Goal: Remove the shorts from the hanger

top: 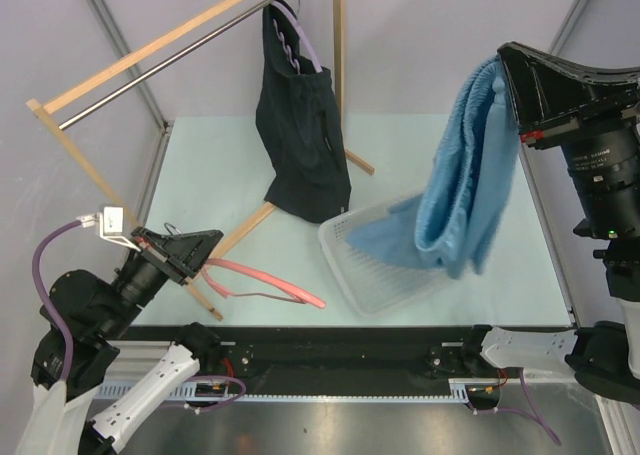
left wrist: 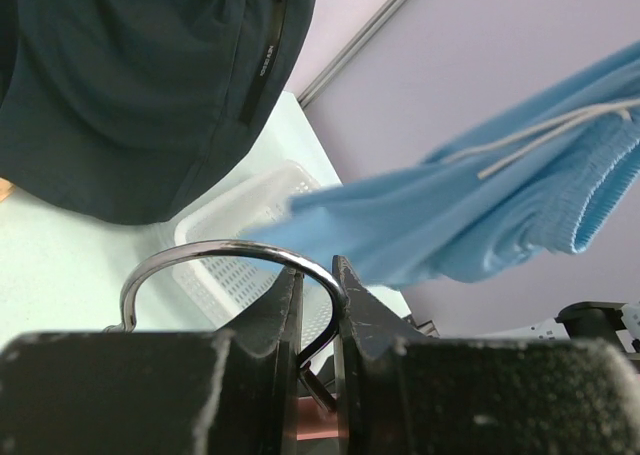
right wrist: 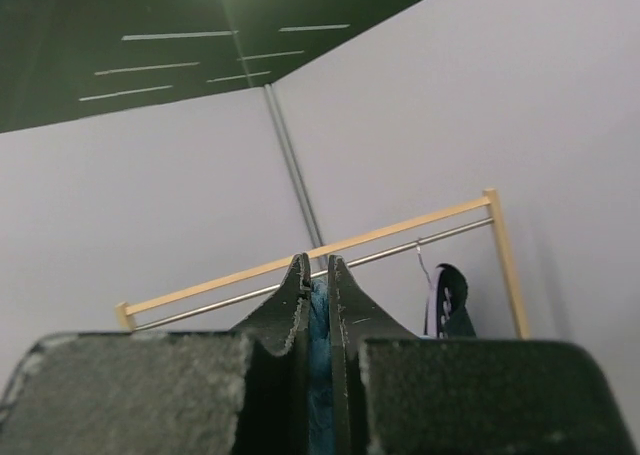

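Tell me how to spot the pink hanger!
Find the wooden clothes rack, then look below it at the near left corner of the table, where the left gripper pinches a metal hook. The pink hanger is held up there, bare, unlike the purple hanger up on the rail, which carries dark shorts.

The pale mint-green surface (top: 220,175) carries a white perforated plastic basket (top: 380,280) toward its near edge. A pink plastic hanger (top: 265,271) is held up nearer the near left corner, beside the light wooden rack's legs (top: 240,233).
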`<action>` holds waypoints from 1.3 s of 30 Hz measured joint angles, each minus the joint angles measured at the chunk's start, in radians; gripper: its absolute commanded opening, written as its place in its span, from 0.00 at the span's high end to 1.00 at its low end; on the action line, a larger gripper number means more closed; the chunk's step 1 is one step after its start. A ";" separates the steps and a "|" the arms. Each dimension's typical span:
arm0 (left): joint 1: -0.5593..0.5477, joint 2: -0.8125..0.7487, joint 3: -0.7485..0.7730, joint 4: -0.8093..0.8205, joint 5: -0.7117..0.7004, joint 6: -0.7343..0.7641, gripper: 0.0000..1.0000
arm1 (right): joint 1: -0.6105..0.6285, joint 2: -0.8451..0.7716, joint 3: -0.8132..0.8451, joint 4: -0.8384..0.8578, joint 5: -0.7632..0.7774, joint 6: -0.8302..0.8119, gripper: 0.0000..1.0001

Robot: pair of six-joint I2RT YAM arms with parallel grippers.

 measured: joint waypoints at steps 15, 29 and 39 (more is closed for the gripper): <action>0.000 0.000 -0.030 0.004 0.002 0.000 1.00 | -0.113 0.090 -0.131 -0.006 0.040 -0.080 1.00; 0.000 0.000 -0.014 -0.003 0.000 0.011 0.99 | -0.513 0.078 -0.313 -0.109 -0.193 0.126 1.00; 0.000 0.035 -0.011 0.006 0.007 0.033 1.00 | -0.534 -0.205 -0.581 -0.261 -0.156 0.165 1.00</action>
